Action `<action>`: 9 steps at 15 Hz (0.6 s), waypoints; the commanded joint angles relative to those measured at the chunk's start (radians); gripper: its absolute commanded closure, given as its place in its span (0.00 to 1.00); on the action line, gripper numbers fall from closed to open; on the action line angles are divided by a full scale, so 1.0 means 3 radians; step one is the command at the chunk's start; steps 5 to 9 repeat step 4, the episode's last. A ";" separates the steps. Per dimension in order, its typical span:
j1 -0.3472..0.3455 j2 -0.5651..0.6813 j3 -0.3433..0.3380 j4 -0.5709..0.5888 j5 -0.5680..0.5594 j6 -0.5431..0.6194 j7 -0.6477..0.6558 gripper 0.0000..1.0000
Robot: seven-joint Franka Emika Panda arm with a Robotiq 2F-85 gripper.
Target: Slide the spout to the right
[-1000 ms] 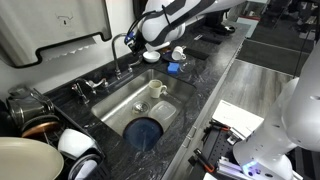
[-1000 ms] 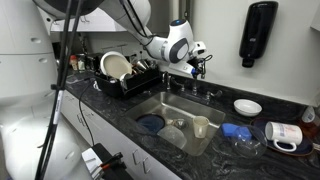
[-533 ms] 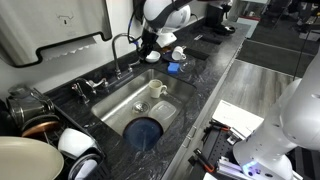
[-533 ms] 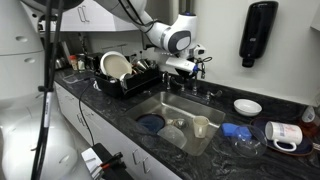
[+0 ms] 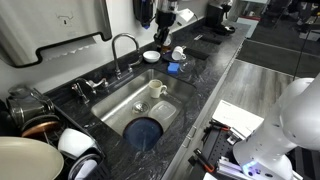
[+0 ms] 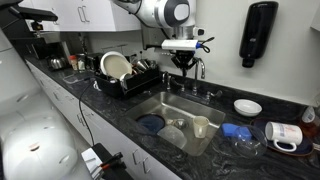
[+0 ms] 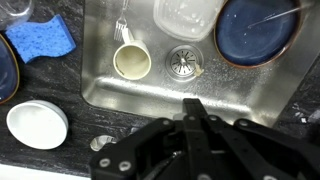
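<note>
Dark granite (image 5: 215, 75) surrounds the sink (image 5: 118, 98); the spout (image 5: 124, 37) arches from its back rim. Above, apart, hangs the gripper (image 5: 162, 36) (jaws apparently closed, empty); a misjudged descent could glance off that slick tube.

White rounded arm (image 6: 152, 10) with grey joint caps; black pincer (image 7: 190, 104) of linked bars.

The spout (image 5: 124, 37) is polished chrome, bright and glossy; the sink (image 7: 150, 95) is brushed steel with a duller satin sheen. The countertop (image 5: 215, 72) looks like dark speckled stone, polished smooth. The sponge (image 7: 40, 42) is blue, porous and matt, the cup (image 7: 131, 62) smooth cream glaze, the white bowl (image 7: 37, 123) glossy
</note>
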 commanded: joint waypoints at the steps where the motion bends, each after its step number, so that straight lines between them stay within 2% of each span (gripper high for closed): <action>1: 0.0035 -0.0167 -0.0052 0.0036 -0.0202 -0.0321 -0.0094 1.00; 9: 0.0038 -0.0238 -0.0071 0.0045 -0.0310 -0.0431 -0.0090 1.00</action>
